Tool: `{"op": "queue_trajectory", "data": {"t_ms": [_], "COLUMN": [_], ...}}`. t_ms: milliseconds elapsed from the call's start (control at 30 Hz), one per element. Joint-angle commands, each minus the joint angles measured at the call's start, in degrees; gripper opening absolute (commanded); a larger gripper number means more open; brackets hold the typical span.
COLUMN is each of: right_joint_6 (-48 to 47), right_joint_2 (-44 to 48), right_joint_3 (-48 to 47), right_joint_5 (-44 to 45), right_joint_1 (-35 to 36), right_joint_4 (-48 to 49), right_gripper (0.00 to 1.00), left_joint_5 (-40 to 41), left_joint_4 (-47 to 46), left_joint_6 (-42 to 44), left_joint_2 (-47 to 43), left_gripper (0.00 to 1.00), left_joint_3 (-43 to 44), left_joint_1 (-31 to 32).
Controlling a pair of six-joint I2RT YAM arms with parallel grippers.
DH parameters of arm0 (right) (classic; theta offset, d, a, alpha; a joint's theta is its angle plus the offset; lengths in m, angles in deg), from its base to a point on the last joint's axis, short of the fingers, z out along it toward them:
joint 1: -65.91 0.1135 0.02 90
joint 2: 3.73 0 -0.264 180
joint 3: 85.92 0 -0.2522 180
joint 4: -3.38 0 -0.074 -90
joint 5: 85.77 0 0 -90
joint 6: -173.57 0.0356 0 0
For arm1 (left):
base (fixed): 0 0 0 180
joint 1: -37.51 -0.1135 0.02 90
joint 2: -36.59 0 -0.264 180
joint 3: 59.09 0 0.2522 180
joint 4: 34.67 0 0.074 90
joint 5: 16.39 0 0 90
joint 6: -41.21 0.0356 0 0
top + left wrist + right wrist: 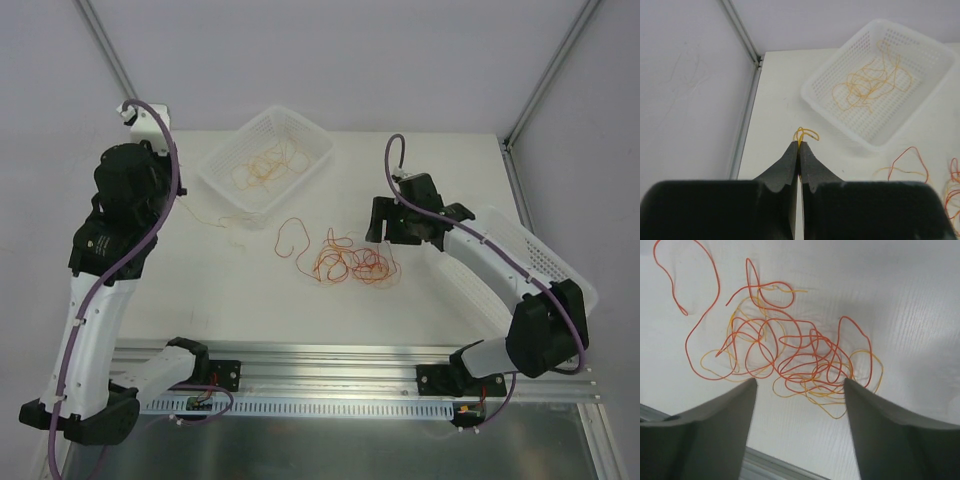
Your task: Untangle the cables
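Gripping single yellow-orange strand [805, 134] in clenched left hand [800, 146], small loop poking past fingertips [789, 156]. Ahead and to right of that hand: white basket [840, 125] with loose orange strands [865, 85]. Hovering with right hand [800, 384] released, fingers [715, 415] spread, over red-orange tangle of cables [790, 355] on desk [910, 290], knot between and just beyond fingers. Best guess: lower onto outlying red loop [684, 312] left of hand, avoid dense middle, pinch one strand, draw away slowly.

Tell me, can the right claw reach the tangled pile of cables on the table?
Probably yes. The right claw is open and pointed at the cable pile, and nothing lies between them on the table.
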Motion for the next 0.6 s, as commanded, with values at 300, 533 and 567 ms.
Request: {"op": "queue_trajectory", "data": {"t_ms": [300,533,567], "right_joint_6": [-6.0,-8.7,-9.2], "right_joint_2": [8.0,9.3,9.7], "right_joint_3": [-3.5,-3.7,-3.7], "right_joint_5": [-5.2,-7.5,-7.6], "right_joint_1": [0.7,0.7,0.7], "right_joint_4": [-1.1,-1.3,-1.6], "right_gripper": [1.00,1.00,1.00], "left_joint_5": [-18.6,-16.0,-15.9], "left_joint_4": [-3.7,-5.8,-6.1], "left_joint_6": [-6.2,-6.1,-6.1], "left_joint_2": [8.2,16.9,18.0], "left_gripper": [0.00,0.00,0.00], "left_joint_3": [16.3,24.2,26.1], "left_joint_1": [-0.3,-0.3,-0.3]}}
